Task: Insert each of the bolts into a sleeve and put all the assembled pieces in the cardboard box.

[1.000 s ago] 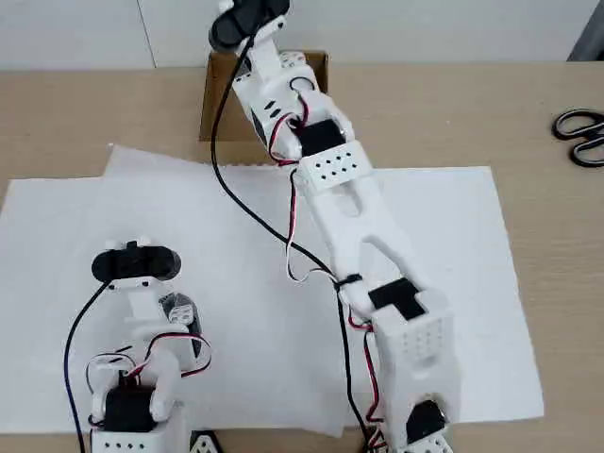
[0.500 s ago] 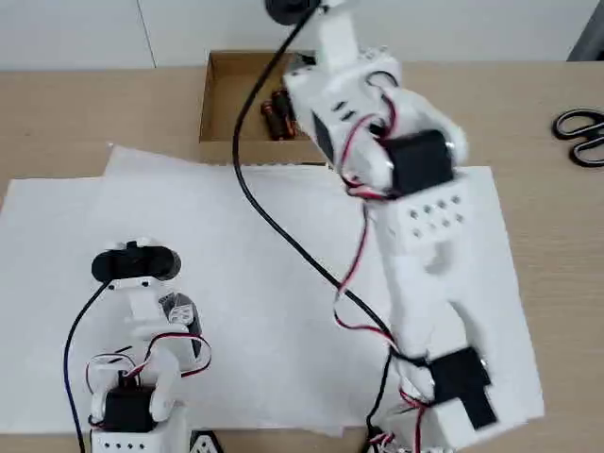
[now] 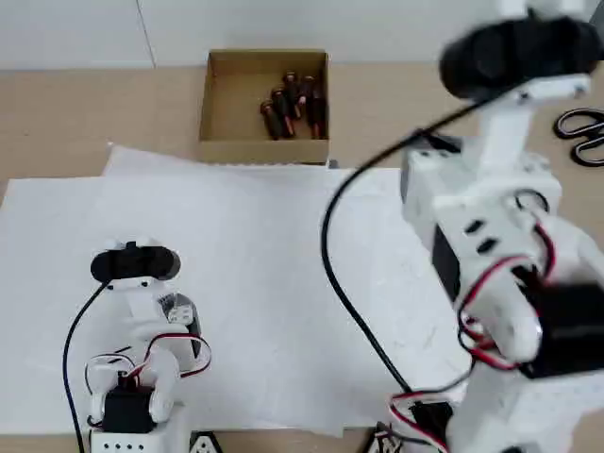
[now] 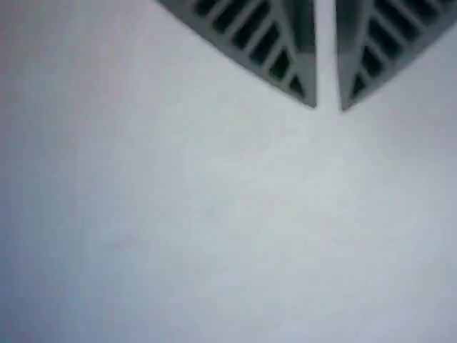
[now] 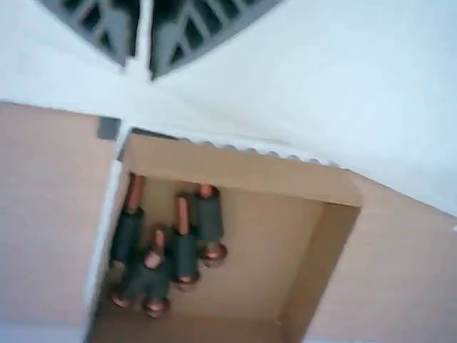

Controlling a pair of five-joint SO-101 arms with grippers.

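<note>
Several copper bolts in dark sleeves (image 3: 293,104) lie together in the cardboard box (image 3: 225,104) at the back of the table. In the right wrist view the same assembled pieces (image 5: 168,246) rest in the box (image 5: 314,250). My right gripper (image 5: 144,61) hangs shut over the white paper just short of the box, with nothing between its fingers. The right arm (image 3: 510,236) rears up at the right of the high view. My left gripper (image 4: 327,100) is shut and empty, low over the paper at the front left, on the folded left arm (image 3: 142,321).
White paper sheets (image 3: 255,274) cover the middle of the wooden table. Scissors (image 3: 580,132) lie at the far right edge. A black cable (image 3: 349,283) trails from the right arm across the paper.
My right arm has pulled back from over the box toward the front right and risen, uncovering the bolts in the box. The left arm has stayed still.
</note>
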